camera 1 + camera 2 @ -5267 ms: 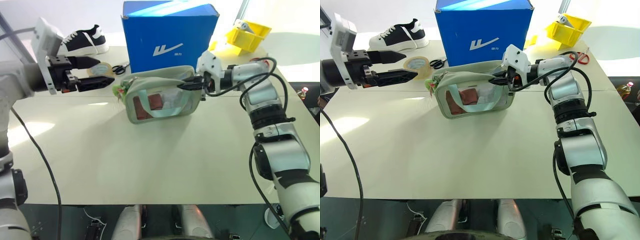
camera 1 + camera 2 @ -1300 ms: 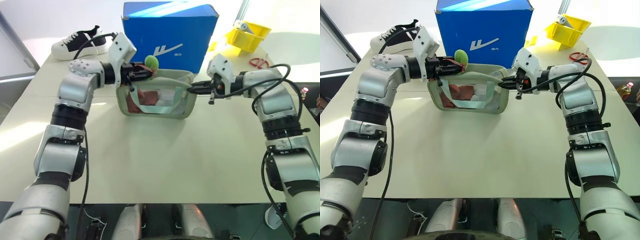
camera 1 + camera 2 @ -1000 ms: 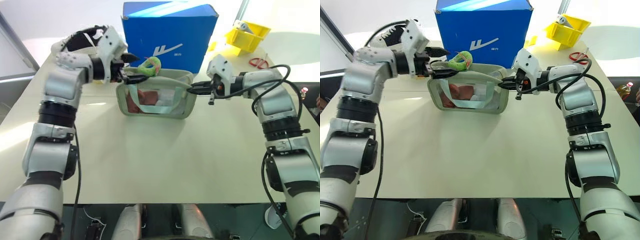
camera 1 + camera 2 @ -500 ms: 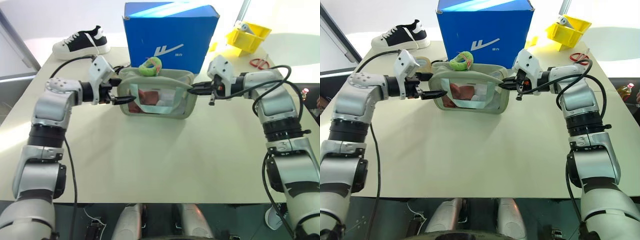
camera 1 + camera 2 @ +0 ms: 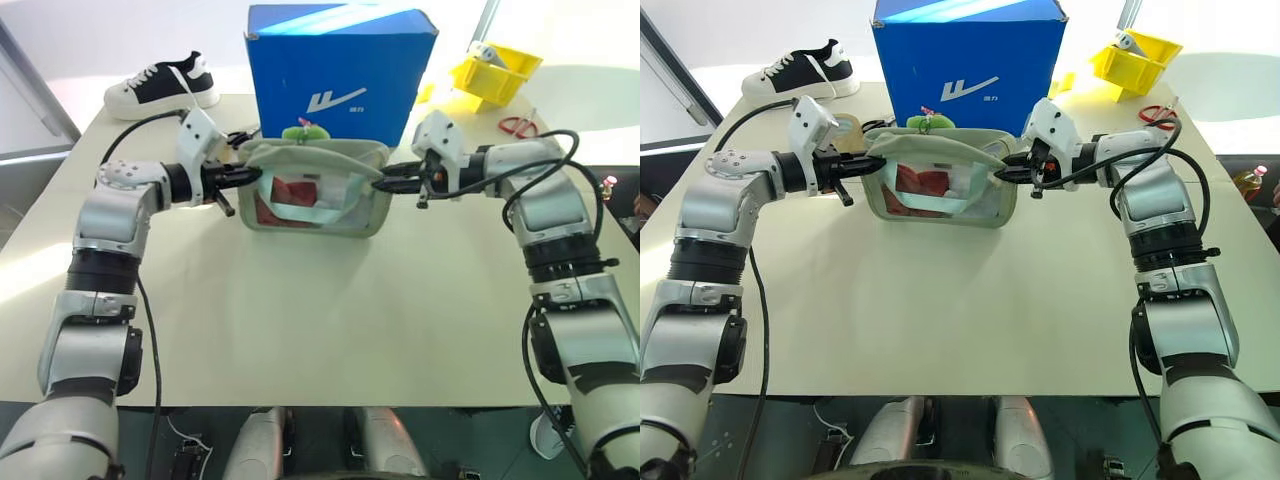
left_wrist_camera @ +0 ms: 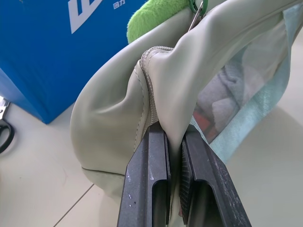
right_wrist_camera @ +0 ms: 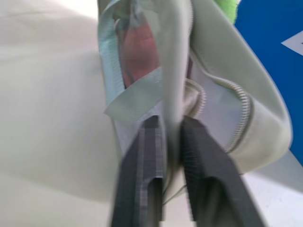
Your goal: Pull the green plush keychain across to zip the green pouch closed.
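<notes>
Blue box [image 5: 340, 62] behind the green pouch [image 5: 318, 202] carries a white swoosh-style logo with small characters beside it — too small to read.

Pouch sits mid-table [image 5: 300, 330], directly in front of the box, zipper along the top not closed. Green plush keychain [image 5: 300, 131] rests on the pouch's top rear edge, against the box face.

Left gripper [image 6: 176, 142] is pinched tight on the pouch's left end fabric. Right gripper [image 7: 166, 130] has the pouch's right edge between its fingers with a narrow gap — can't tell if it's actually clamping.

Around: black-and-white sneaker [image 5: 162, 85] far left, yellow bin [image 5: 497, 72] and red-handled scissors [image 5: 517, 124] far right. Nothing sits between the grippers and the pouch.
</notes>
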